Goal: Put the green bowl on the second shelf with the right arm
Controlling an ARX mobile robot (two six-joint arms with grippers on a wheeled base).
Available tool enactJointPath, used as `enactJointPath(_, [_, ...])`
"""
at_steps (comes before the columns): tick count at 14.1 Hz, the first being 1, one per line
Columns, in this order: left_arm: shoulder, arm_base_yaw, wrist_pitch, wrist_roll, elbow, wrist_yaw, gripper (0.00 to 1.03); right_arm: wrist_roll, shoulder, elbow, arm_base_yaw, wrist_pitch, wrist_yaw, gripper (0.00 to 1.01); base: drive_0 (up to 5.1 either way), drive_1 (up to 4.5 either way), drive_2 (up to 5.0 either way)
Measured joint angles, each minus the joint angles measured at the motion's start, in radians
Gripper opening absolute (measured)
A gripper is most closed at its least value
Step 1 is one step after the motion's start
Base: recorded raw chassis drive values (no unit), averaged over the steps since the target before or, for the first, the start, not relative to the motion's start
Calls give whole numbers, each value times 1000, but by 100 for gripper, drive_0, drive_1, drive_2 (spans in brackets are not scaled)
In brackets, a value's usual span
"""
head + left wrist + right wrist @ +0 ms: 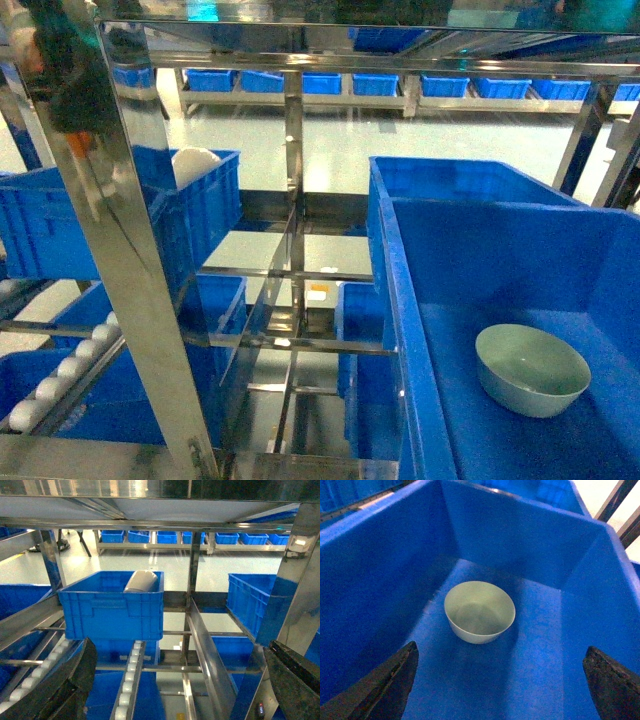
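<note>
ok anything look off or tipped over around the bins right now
Only one thing stands out: the white domed thing in the blue bin on the left rack lies tilted against the bin's back wall. The green bowl sits upright and empty in its own bin.

White dome (141, 581) in blue bin (112, 611).

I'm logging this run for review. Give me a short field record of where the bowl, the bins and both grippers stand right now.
bowl: small pale mint-green bowl, upright, empty
bowl location: on the floor of a large blue plastic bin
right gripper: right gripper, open, above the bin, bowl ahead between its fingers, not touching
left gripper: left gripper, open, holding nothing
other: white domed thing in another blue bin on white roller tracks
</note>
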Motion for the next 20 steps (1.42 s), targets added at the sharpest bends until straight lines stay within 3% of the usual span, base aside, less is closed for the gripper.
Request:
enactJointPath(1, [0,0,0,0,0,0,98,16,-134,-11,-4,-90,-7,98,0,0,0])
enactJointPath(2, [0,0,0,0,0,0,98,64,-348,-13,25,-222,21,98,0,0,0])
enactJointPath(4, [0,0,0,0,0,0,98,156,-667,-14,175,-456,171,98,0,0,0])
enactJointPath(5, [0,0,0,0,0,0,98,186,-830,-30,286,-573,275,98,0,0,0])
enactJointPath(6, [0,0,0,0,0,0,98,195,-896,-37,317,-589,295,98,0,0,0])
enactJointPath(7, [0,0,0,0,0,0,98,207,-897,-51,315,-543,334,96,0,0,0])
enactJointPath(8, [0,0,0,0,0,-2,98,209,-940,-126,313,-386,419,80,0,0,0])
enactJointPath(10, [0,0,0,0,0,0,98,211,-988,-151,245,-384,393,56,0,0,0])
enactJointPath(12, [0,0,0,0,0,0,98,211,-1024,-177,195,-404,328,30,0,0,0])
enactJointPath(13, [0,0,0,0,0,0,98,211,-1052,-186,100,-431,233,17,0,0,0])
enactJointPath(14, [0,0,1,0,0,-1,98,212,-1133,-190,65,-531,230,6,0,0,0])
enactJointPath(15, [0,0,-1,0,0,0,98,213,-1192,-203,69,-549,215,2,0,0,0])
enactJointPath(20, [0,0,0,0,0,-1,98,215,-1230,-237,75,-535,214,2,0,0,0])
